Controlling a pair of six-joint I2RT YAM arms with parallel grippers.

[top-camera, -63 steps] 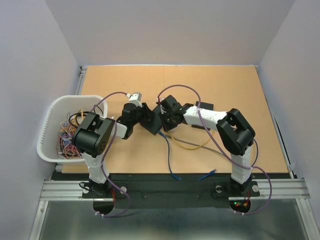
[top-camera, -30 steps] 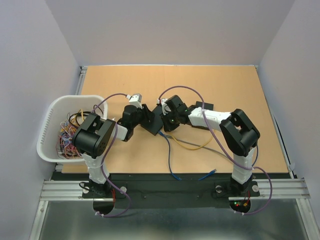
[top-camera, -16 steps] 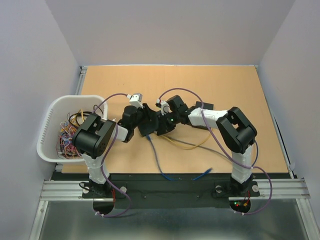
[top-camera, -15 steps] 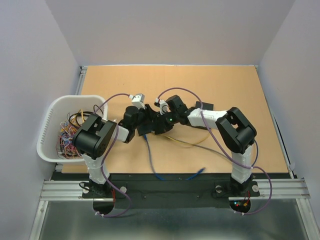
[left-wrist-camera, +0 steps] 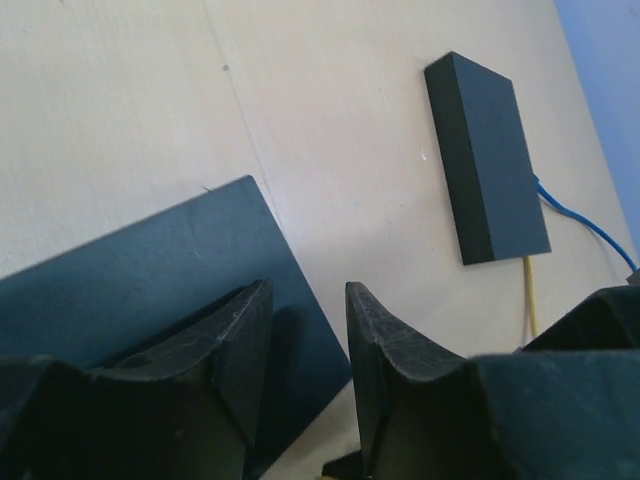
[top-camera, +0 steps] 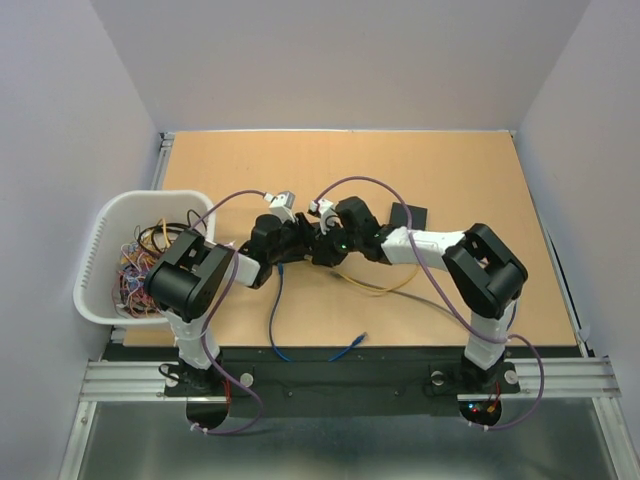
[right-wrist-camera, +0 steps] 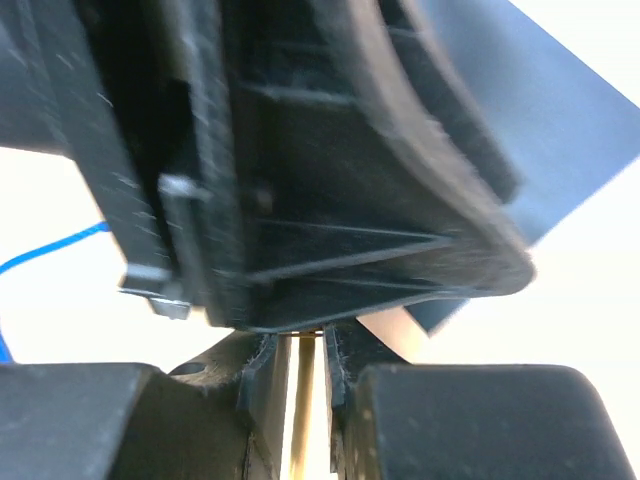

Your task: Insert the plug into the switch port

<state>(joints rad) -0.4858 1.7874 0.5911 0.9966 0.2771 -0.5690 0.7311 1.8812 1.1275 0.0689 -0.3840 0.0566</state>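
Tan table [top-camera: 450, 170], centre: left gripper [left-wrist-camera: 307, 300] jaws stood half-open over the switch [left-wrist-camera: 150, 260], grip unconfirmed; right gripper [right-wrist-camera: 300, 350] pinched the yellow plug [right-wrist-camera: 308, 420] just beside it. Recommended squaring plug to port before pressing.

My left claw's [left-wrist-camera: 305, 325] fingers are covering the switch's [left-wrist-camera: 150, 260] near corner, and the picture's edge is cutting off its left end. A blurred dark bulk [right-wrist-camera: 300, 170] is filling the view over my right claw [right-wrist-camera: 300, 375], hiding any port. The plug is showing nowhere clearly.
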